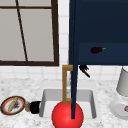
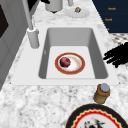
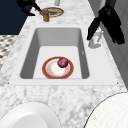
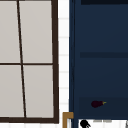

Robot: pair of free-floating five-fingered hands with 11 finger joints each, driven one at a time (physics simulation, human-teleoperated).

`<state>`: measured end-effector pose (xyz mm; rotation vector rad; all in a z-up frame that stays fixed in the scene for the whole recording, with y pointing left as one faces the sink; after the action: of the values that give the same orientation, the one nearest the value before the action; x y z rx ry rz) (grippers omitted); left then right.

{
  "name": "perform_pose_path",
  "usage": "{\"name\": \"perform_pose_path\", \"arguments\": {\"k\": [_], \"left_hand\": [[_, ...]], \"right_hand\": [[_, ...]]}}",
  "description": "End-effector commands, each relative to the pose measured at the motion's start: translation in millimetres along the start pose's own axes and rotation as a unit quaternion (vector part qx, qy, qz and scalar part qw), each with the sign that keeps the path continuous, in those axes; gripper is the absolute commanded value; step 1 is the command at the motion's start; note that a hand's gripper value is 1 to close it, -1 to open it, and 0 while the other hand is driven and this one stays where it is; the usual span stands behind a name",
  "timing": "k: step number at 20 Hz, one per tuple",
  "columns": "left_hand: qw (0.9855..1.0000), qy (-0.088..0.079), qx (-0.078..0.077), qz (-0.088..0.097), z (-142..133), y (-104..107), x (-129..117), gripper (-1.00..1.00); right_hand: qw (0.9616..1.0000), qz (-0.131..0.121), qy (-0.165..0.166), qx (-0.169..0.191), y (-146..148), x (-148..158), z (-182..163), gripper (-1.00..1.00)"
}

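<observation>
Behind the sink (image 3: 27,57), the right hand (image 3: 108,18) hangs over the faucet (image 3: 96,40), fingers straight and loosely spread. A careless drop could strike the faucet. Left of the sink, the left hand (image 2: 117,56) hovers near the jar (image 2: 102,93) on the bench (image 2: 37,100), fingers splayed. A sweep could topple the jar.

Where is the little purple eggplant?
The eggplant lies on the bottom shelf of the open dark blue wall cabinet, up on the right in the front view, just above the right hand.
</observation>
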<state>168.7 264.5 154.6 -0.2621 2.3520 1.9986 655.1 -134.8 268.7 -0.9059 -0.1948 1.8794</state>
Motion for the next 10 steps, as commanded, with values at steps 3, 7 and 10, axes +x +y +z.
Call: {"name": "perform_pose_path", "arguments": {"k": [3,7,10], "left_hand": [[1.0,0.0,0.0,0.0,0,0,0,0.0],[1.0,0.0,0.0,0.0,0,0,0,0.0],[1.0,0.0,0.0,0.0,0,0,0,0.0]], "right_hand": [[0.9984,-0.027,-0.007,-0.049,26,-4,16,-1.0],[0.9975,-0.009,-0.004,-0.071,52,-3,34,-1.0],[0.9958,-0.007,-0.006,-0.091,71,1,46,-1.0]]}}
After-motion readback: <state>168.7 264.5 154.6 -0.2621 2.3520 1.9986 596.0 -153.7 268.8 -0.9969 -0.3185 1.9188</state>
